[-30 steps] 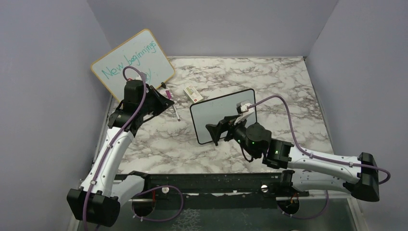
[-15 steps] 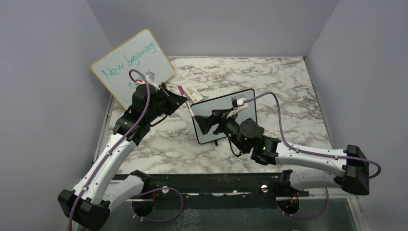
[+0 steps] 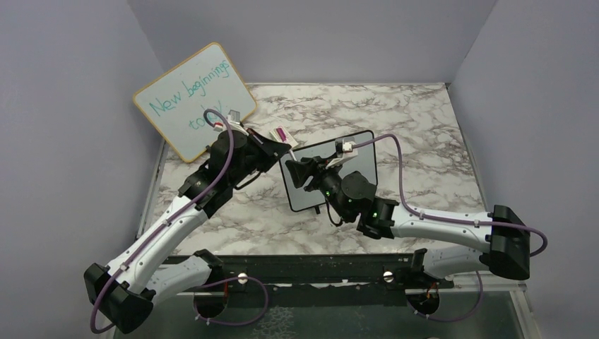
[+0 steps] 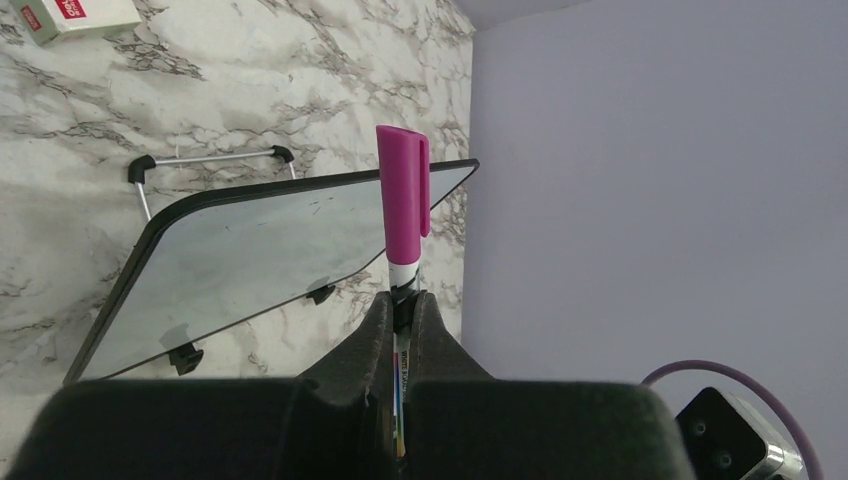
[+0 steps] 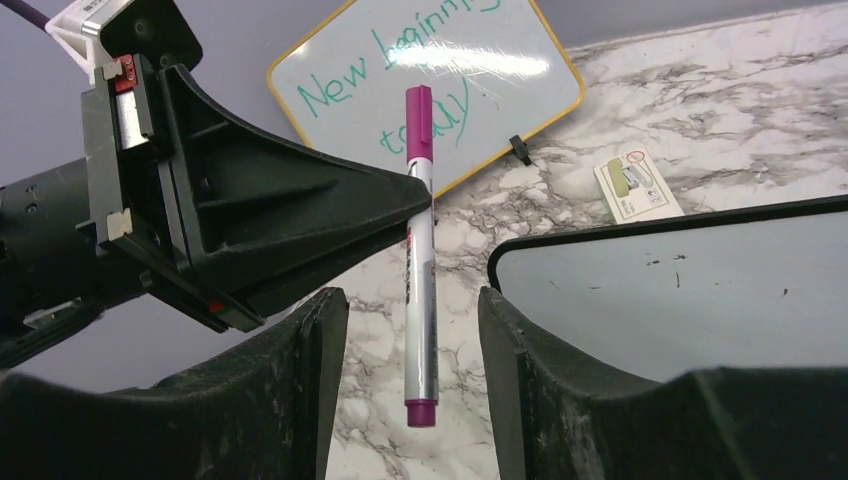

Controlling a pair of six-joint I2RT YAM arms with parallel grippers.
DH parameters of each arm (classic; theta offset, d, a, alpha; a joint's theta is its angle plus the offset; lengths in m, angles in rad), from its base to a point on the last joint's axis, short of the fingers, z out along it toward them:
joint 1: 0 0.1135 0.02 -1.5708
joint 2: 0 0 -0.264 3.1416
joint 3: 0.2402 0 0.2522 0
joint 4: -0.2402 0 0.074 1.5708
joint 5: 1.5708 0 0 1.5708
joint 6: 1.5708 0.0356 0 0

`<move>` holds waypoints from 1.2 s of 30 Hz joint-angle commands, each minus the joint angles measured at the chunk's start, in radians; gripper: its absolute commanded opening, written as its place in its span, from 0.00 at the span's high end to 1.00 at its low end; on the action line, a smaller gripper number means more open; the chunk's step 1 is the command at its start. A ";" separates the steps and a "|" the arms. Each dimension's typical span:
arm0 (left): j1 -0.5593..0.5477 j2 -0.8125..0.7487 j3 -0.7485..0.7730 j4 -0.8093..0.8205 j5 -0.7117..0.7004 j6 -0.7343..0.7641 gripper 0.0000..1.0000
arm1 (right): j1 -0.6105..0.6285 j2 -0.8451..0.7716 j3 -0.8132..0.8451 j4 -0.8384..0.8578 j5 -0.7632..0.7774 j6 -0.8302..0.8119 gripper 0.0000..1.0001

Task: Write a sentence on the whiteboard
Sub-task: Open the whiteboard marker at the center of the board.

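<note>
Marble table (image 3: 424, 134): whiteboard (image 4: 250, 255) upright on its feet near centre. Left gripper (image 4: 400, 300) clamped on pink-capped marker (image 5: 421, 300). Right gripper (image 5: 412, 300) partly spread, flanking marker barrel, not touching.

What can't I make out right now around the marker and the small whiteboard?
- Top view: barrel of the marker, partly hidden by the left gripper and right gripper; only its pink cap and a short white stretch show.
- Top view: middle of the whiteboard, behind the right arm.
- Right wrist view: whiteboard's right end, cut off by the frame edge.
- Print on the card: too small, right wrist view.
</note>
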 commanded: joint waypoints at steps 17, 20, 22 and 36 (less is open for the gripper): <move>-0.074 0.004 -0.056 0.104 -0.050 -0.121 1.00 | 0.005 0.041 0.014 0.088 0.108 0.005 0.65; -0.078 -0.003 -0.078 0.117 -0.052 -0.146 1.00 | 0.005 0.034 0.005 0.105 0.108 0.002 0.68; -0.081 -0.007 -0.091 0.126 -0.052 -0.160 1.00 | 0.005 0.033 0.000 0.108 0.114 0.001 0.72; -0.084 -0.032 -0.110 0.124 -0.066 -0.011 0.69 | 0.004 -0.049 -0.040 -0.050 0.083 0.039 0.99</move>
